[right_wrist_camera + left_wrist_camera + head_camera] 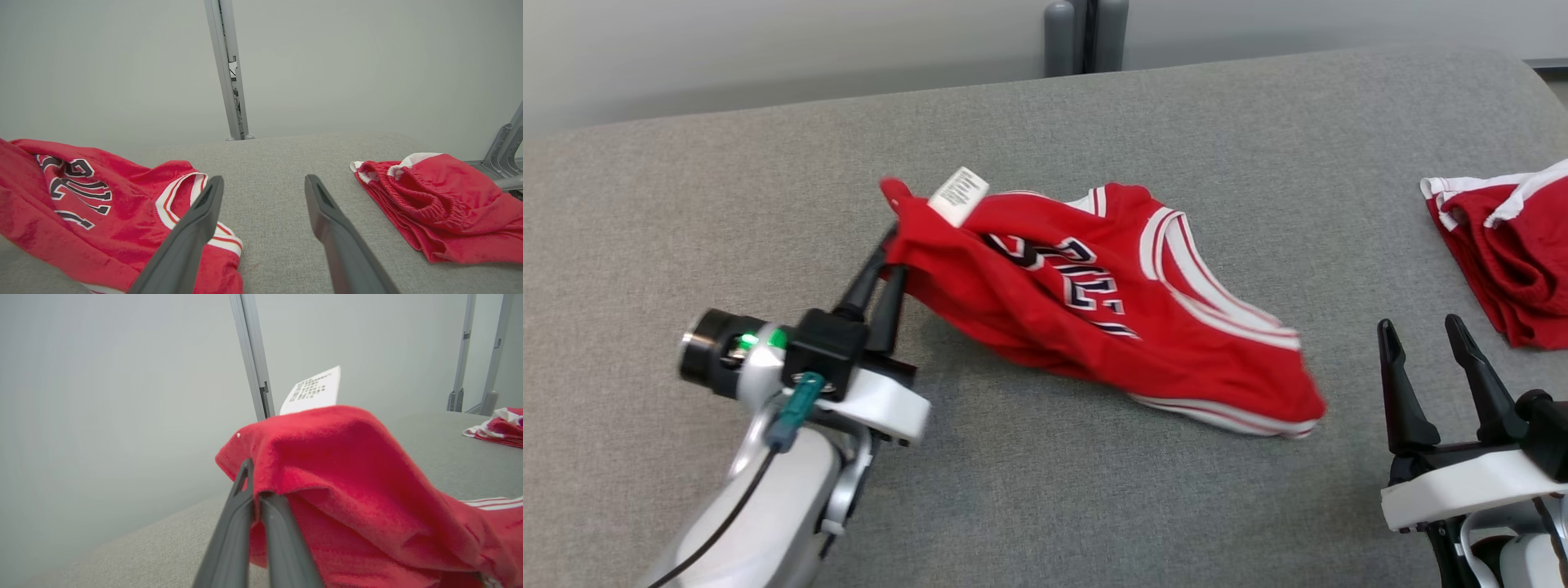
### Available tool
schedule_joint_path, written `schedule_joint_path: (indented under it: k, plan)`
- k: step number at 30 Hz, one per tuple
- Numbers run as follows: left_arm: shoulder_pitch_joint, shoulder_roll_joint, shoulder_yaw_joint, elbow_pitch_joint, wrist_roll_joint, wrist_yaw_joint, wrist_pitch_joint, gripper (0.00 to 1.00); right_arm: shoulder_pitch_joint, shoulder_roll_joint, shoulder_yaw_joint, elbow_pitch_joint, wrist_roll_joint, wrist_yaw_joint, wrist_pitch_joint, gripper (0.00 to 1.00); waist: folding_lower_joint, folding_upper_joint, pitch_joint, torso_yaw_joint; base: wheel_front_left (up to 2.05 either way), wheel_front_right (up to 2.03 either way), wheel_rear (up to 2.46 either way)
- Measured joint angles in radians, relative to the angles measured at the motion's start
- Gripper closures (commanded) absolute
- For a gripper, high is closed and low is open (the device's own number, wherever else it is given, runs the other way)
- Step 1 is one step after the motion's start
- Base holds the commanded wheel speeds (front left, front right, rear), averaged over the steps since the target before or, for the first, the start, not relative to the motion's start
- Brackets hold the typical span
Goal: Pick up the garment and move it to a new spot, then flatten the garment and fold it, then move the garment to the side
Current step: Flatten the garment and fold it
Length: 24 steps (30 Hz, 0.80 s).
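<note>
Pinching only the 9 o'clock corner of the jersey (1111,327) sprawled across the table (1094,122), the left end effector (892,243) could lose it once the rest drags, tbh; right end effector (1425,335) gapes wide.

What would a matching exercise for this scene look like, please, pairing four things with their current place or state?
Column one:
1. left jaws
2. right jaws
3. red jersey
4. red shorts

Column two:
A. crumpled at the robot's far right
B. open, holding nothing
C. one edge raised, the rest lying on the grey surface
D. shut on the jersey's edge

Pairs: 1-D, 2-B, 3-C, 4-A
</note>
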Motion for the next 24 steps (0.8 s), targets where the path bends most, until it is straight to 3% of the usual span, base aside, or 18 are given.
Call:
schedule_joint_path:
  k: [5,10,11,12,13,14,18,24]
  plan:
    - [0.088,0.063,0.059,-0.089,-0.006,0.053,-0.002,1.00,0.007,0.005,-0.010,-0.006,0.000,0.000,0.000,0.00,0.0000,0.0000,0.002,0.015,0.00,0.00,0.00]
    - [0.230,0.038,0.123,-0.062,-0.096,0.069,-0.002,1.00,0.008,0.007,-0.021,-0.014,0.000,0.000,0.005,0.00,0.0000,0.0000,0.013,0.029,0.00,0.00,0.00]
    - [0.248,0.025,0.136,-0.055,-0.106,0.067,-0.002,0.96,0.008,0.006,-0.023,-0.015,0.000,0.000,0.009,0.00,0.0000,0.0000,0.015,0.032,0.00,0.00,0.00]
    - [0.265,0.008,0.149,-0.043,-0.122,0.058,-0.003,0.67,0.007,0.006,-0.022,-0.017,0.000,0.000,0.009,0.00,0.0000,0.0000,0.018,0.034,0.00,0.00,0.00]
    - [0.284,-0.010,0.159,-0.032,-0.138,0.050,-0.003,0.28,0.006,0.005,-0.022,-0.018,0.000,0.000,0.009,0.00,0.0000,0.0000,0.020,0.037,0.00,0.00,0.00]
    - [0.297,-0.023,0.169,-0.020,-0.141,0.041,-0.003,0.00,0.003,0.004,-0.022,-0.021,0.000,0.000,0.010,0.00,0.0000,0.0000,0.022,0.039,0.00,0.00,0.00]
    - [0.321,-0.073,0.207,0.016,-0.156,0.004,-0.003,0.00,0.000,-0.003,-0.021,-0.023,-0.001,0.000,0.016,0.00,0.0000,0.0000,0.023,0.047,0.00,0.00,0.00]
    - [0.363,-0.099,0.324,-0.006,-0.132,-0.016,-0.003,0.00,0.005,-0.007,-0.025,-0.028,-0.005,0.000,0.020,0.00,0.0000,0.0000,0.006,0.058,0.00,0.00,0.00]
